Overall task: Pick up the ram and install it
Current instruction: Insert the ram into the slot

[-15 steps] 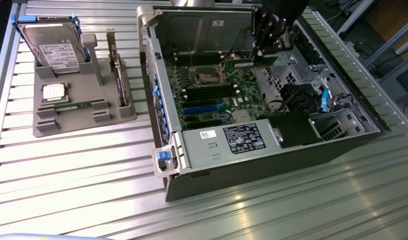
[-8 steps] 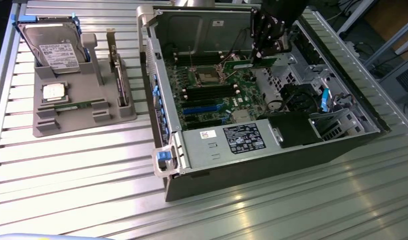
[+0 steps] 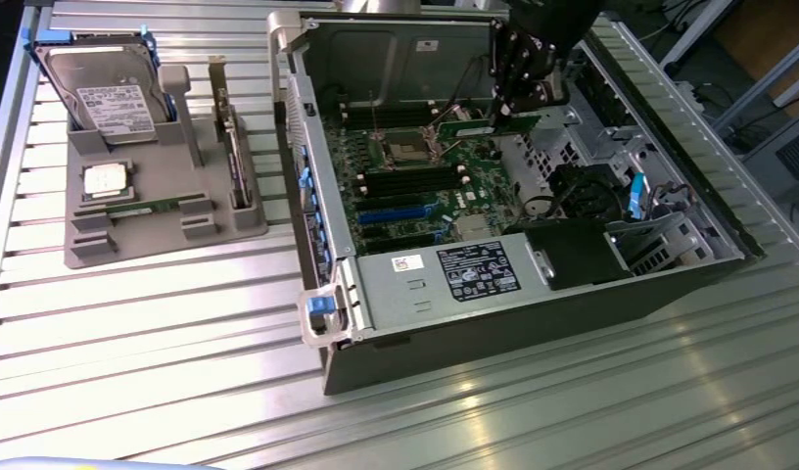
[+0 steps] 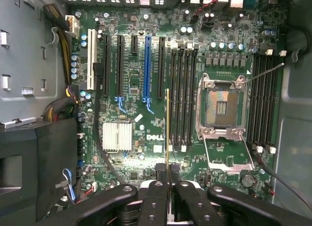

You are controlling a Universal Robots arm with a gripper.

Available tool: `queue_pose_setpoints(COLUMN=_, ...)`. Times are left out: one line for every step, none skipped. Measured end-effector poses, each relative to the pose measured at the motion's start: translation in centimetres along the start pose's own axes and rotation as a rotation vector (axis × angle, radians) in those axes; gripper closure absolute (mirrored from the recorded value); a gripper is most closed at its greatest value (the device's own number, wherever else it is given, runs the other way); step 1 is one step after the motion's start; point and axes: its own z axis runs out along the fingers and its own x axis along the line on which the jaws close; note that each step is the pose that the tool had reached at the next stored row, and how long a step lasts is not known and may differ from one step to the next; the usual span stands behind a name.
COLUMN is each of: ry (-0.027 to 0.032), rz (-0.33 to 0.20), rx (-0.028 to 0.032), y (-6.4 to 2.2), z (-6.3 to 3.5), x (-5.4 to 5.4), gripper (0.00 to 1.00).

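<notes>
The thin, flat green ram (image 4: 167, 128) is pinched edge-on between the black gripper's (image 4: 168, 184) jaws, over the glossy green motherboard (image 4: 136, 160) and beside its long black slots (image 4: 183, 99).

The exterior view looks down from high over the table (image 3: 138, 323) at the open computer case (image 3: 531, 328), whose motherboard (image 3: 426, 181) (image 4: 141, 126) the wrist view faces squarely from close.

Here's the gripper (image 3: 515, 108) inside the open case (image 3: 413, 284), fingers (image 3: 507, 96) clamped on the ram (image 3: 468, 126) over the motherboard (image 3: 426, 186), hard drive (image 3: 106, 93) in grey holder (image 3: 164, 230)
</notes>
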Motion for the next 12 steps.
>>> queue_pose_setpoints(ry=-0.0001, rz=0.0, rx=0.0, y=0.0, z=0.03, x=0.0, gripper=0.88)
queue_pose_setpoints(ry=0.0001, rz=0.0, rx=0.0, y=0.0, z=0.09, x=0.0, gripper=0.88)
queue_pose_setpoints(ry=0.0, rz=0.0, rx=0.0, y=0.0, z=0.15, x=0.0, gripper=0.88)
queue_pose_setpoints(ry=0.0, rz=0.0, rx=0.0, y=0.01, z=0.21, x=0.0, gripper=0.88)
queue_pose_setpoints(ry=0.0, rz=0.0, rx=0.0, y=0.01, z=0.25, x=0.0, gripper=0.88)
queue_pose_setpoints(ry=0.0001, rz=0.0, rx=0.0, y=0.01, z=0.29, x=0.0, gripper=0.88)
queue_pose_setpoints(ry=0.0, rz=0.0, rx=0.0, y=0.01, z=0.33, x=0.0, gripper=0.88)
queue_pose_setpoints(ry=0.0, rz=0.0, rx=0.0, y=0.02, z=0.38, x=0.0, gripper=0.88)
queue_pose_setpoints(ry=0.0, rz=0.0, rx=0.0, y=0.02, z=0.43, x=0.0, gripper=0.88)
queue_pose_setpoints(ry=0.0, rz=0.0, rx=0.0, y=0.02, z=0.46, x=0.0, gripper=0.88)
queue_pose_setpoints(ry=0.0001, rz=0.0, rx=0.0, y=0.02, z=0.53, x=0.0, gripper=0.88)
queue_pose_setpoints(ry=0.0, rz=0.0, rx=0.0, y=0.02, z=0.58, x=0.01, gripper=0.88)
